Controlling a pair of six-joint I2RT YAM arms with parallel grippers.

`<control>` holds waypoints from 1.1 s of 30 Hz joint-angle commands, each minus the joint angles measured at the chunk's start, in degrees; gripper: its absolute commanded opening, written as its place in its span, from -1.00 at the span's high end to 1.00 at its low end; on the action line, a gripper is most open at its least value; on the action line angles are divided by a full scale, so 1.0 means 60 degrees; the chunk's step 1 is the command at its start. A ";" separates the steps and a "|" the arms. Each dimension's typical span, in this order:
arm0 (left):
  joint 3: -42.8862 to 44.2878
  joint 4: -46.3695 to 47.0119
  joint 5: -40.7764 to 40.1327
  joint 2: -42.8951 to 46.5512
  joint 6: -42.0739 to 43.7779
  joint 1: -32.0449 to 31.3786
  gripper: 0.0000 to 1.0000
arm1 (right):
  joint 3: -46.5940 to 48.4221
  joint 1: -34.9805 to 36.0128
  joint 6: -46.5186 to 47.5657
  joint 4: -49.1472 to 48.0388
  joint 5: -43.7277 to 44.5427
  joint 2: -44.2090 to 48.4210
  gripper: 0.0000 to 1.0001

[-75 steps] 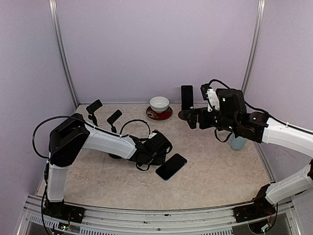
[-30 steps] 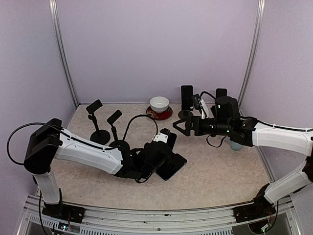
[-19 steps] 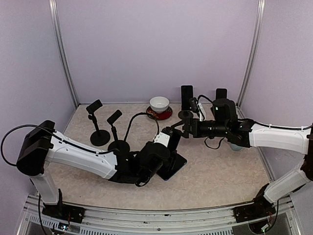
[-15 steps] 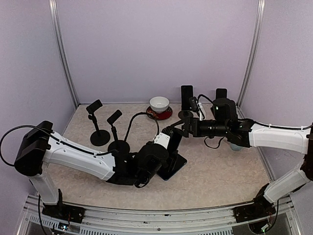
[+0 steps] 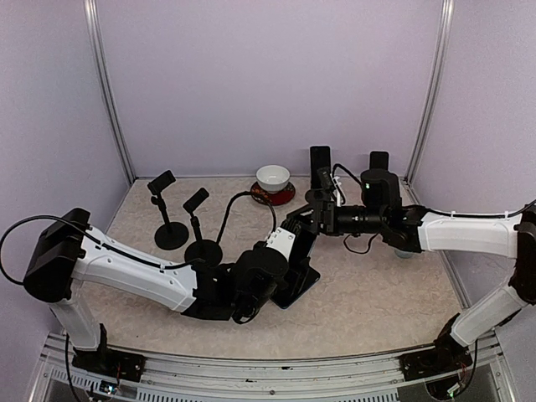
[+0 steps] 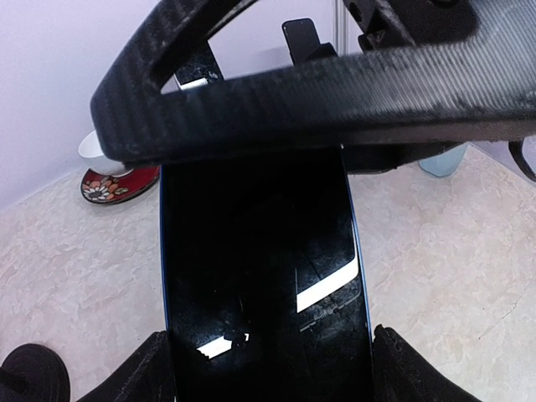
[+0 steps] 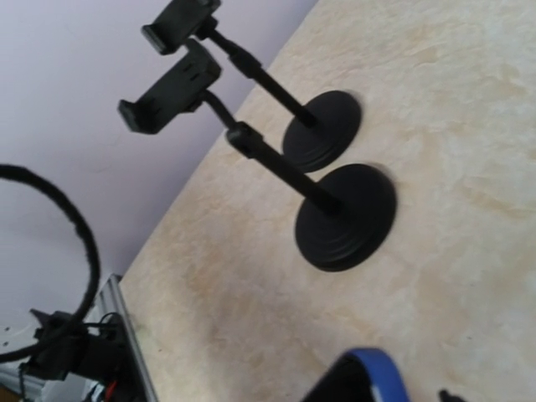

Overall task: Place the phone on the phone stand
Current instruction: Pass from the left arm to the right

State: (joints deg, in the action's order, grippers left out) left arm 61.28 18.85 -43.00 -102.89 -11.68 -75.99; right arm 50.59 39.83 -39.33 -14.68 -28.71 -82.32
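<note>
Now left pincer [image 6: 268, 373] tight around tilted phone [image 6: 260, 251] (right pincer [image 5: 301, 219] agape, arm outstretched, at its top).

Black phone [image 6: 260, 276], white bowl [image 5: 273, 177], red floral saucer [image 6: 113, 184], beige marbled table [image 5: 377, 285]

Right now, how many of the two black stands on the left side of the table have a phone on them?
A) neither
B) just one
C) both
A: the clamps on top of the farther stand and the nearer stand both sit empty, and the right wrist view shows the same.
</note>
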 commanded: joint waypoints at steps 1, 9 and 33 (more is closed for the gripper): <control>0.0041 0.0611 -0.0210 0.0359 0.0165 -0.0075 -0.23 | -0.0165 -0.0074 -0.0376 -0.0707 -0.0576 -0.0189 -0.65; 0.0051 0.0627 -0.0211 0.0349 0.0159 -0.0083 -0.23 | -0.0171 -0.0074 -0.0556 -0.0886 -0.0791 -0.0395 -0.48; 0.0020 0.0755 -0.0163 0.0465 0.0202 -0.0187 -0.23 | -0.0069 -0.0076 -0.0838 -0.1221 -0.0982 -0.0787 -0.46</control>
State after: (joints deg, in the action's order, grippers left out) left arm 61.12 18.90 -43.88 -102.89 -11.44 -76.29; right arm 50.30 39.59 -43.59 -19.99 -33.43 -86.04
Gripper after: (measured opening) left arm 0.734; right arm 0.732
